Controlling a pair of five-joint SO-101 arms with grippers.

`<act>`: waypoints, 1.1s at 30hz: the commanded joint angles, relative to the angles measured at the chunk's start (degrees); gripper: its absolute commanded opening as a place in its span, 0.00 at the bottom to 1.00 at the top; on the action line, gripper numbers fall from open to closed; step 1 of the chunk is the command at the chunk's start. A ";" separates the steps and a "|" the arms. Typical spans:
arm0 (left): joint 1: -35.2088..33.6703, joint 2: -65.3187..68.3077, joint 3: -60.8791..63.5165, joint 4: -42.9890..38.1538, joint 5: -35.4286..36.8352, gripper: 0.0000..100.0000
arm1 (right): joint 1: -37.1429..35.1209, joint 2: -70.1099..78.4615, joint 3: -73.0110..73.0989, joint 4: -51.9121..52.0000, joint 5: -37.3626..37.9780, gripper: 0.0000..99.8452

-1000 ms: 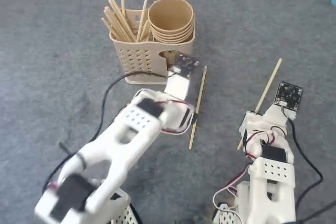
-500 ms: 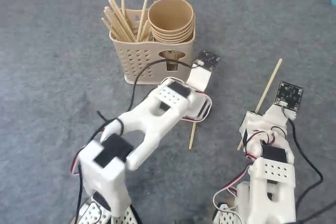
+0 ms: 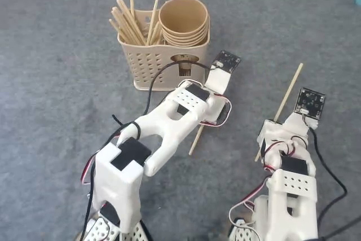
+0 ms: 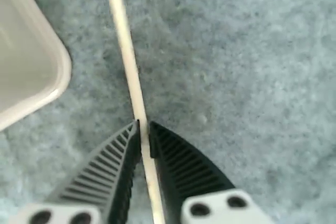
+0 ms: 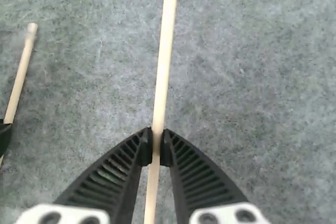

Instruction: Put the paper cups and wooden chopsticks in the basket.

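The beige basket [image 3: 151,65] stands at the back of the grey carpet, holding a stack of paper cups [image 3: 183,20] and several wooden chopsticks [image 3: 132,21]. My left gripper [image 4: 143,125] is shut on a loose chopstick [image 4: 126,51] just right of the basket; its lower end [image 3: 195,140] sticks out from under the left arm. My right gripper [image 5: 156,131] is shut on a second chopstick [image 5: 164,56], which lies slanted on the carpet [image 3: 290,88] at the right. The right wrist view also catches the left arm's chopstick [image 5: 21,72] off to one side.
A corner of the basket [image 4: 31,72] lies close beside the left gripper. The left arm's black cables [image 3: 149,97] loop in front of the basket. Open grey carpet spreads to the far left and far right.
The left arm swung right over the loose chopstick and shut on it. The chopstick's near end has shifted left. The right arm has kept still.
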 commanded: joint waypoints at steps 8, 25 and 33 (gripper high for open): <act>5.10 -7.21 -0.57 6.77 0.35 0.01 | 0.31 -1.89 -0.53 0.04 -0.26 0.01; 2.02 -68.66 42.42 -11.25 0.35 0.01 | 0.13 -1.89 -0.53 0.04 -0.79 0.01; -10.99 -99.87 50.24 -12.57 0.00 0.01 | 0.13 -10.51 -5.19 3.56 -0.62 0.01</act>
